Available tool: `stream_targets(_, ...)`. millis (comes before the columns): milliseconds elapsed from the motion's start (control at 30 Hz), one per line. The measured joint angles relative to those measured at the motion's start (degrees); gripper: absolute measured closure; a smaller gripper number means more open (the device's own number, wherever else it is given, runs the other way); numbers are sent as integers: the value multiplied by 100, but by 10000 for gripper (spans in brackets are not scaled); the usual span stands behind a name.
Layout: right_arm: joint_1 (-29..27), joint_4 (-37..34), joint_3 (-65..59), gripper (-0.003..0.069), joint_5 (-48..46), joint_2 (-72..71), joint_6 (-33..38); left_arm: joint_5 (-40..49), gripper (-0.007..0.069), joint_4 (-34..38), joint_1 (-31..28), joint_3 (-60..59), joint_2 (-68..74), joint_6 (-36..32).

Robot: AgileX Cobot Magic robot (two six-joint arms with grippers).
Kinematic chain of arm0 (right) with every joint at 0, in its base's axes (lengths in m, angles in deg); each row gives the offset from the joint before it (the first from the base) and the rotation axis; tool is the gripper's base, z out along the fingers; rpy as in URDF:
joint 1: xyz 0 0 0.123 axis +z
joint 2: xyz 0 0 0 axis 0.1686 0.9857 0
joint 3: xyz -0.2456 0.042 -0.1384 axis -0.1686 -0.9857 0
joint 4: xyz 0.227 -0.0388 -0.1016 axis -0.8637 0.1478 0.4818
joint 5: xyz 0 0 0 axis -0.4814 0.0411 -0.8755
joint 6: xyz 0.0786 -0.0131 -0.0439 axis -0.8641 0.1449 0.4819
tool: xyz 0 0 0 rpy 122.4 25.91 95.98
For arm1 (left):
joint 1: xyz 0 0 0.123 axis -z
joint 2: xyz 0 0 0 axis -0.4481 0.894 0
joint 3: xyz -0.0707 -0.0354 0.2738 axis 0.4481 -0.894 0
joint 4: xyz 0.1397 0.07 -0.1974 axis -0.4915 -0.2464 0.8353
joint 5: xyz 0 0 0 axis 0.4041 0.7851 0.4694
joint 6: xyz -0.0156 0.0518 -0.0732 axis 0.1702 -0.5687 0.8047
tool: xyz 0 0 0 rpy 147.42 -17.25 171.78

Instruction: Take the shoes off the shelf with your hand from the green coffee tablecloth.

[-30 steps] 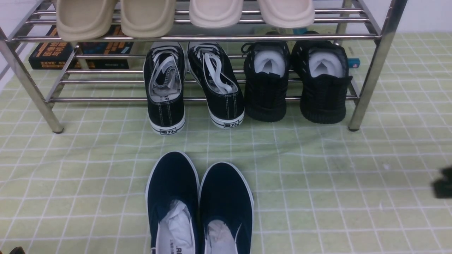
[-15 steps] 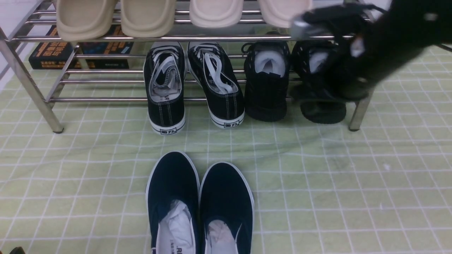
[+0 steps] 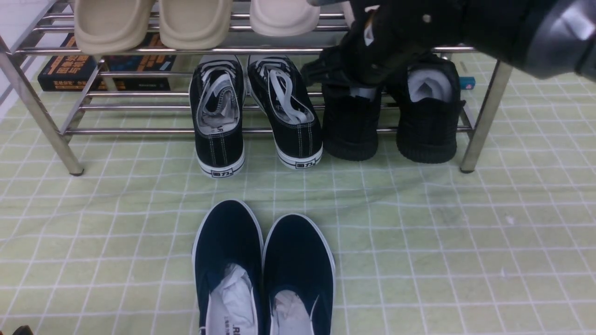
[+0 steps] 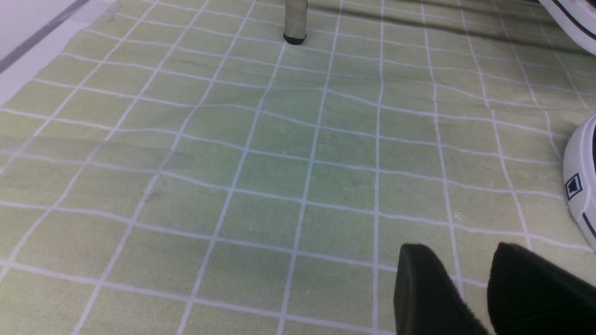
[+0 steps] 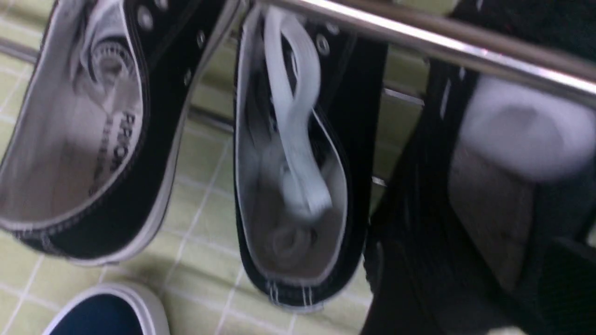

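The shoes, two all-black mesh sneakers (image 3: 350,132) (image 3: 426,125) with white paper inside, stand heels toward me at the right end of the shelf's (image 3: 139,50) lower tier. My right gripper (image 3: 342,79) comes in from the upper right and hangs open over the collar of the left sneaker; I cannot tell whether it touches. The right wrist view shows that sneaker (image 5: 419,209) close up under a steel rail (image 5: 419,37). Low over the green coffee tablecloth (image 3: 419,232), my left gripper (image 4: 461,249) is open and holds nothing.
Black canvas lace-ups (image 3: 219,116) with white-edged soles sit left of the mesh pair. Beige slippers (image 3: 153,23) fill the upper tier. Navy slip-ons (image 3: 260,270) stand on the cloth in front. Books (image 3: 70,70) lie behind the shelf. A shelf leg (image 4: 295,23) stands ahead of the left gripper.
My right arm swept in from the right edge, passed over the right mesh sneaker and now hangs over the left one. Its jaws have spread. The shoes have not moved.
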Motion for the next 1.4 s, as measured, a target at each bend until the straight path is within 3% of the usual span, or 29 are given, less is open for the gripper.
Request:
stream_targets(533, -7, 1721, 65, 247, 599, 981, -1200, 0, 383, 0, 0, 0, 0, 0)
stream_targets(667, -42, 1781, 82, 321, 611, 1032, -1225, 0, 383, 0, 0, 0, 0, 0)
stream_targets(733, -44, 1758, 87, 434, 611, 1032, -1225, 0, 383, 0, 0, 0, 0, 0)
stream_targets(767, -44, 1697, 86, 550, 593, 1017, -1207, 0, 383, 0, 0, 0, 0, 0)
stream_targets(833, -44, 1554, 86, 634, 530, 933, -1171, 0, 383, 0, 0, 0, 0, 0)
stream_targets(933, -44, 1240, 86, 642, 211, 729, -993, 0, 383, 0, 0, 0, 0, 0)
stream_targets(1200, -39, -191, 86, 643, -1404, -608, 356, 0, 383, -5, 0, 0, 0, 0)
stream_targets(1400, 86, -612, 86, 643, -2305, -1416, 987, 0, 383, -5, 0, 0, 0, 0)
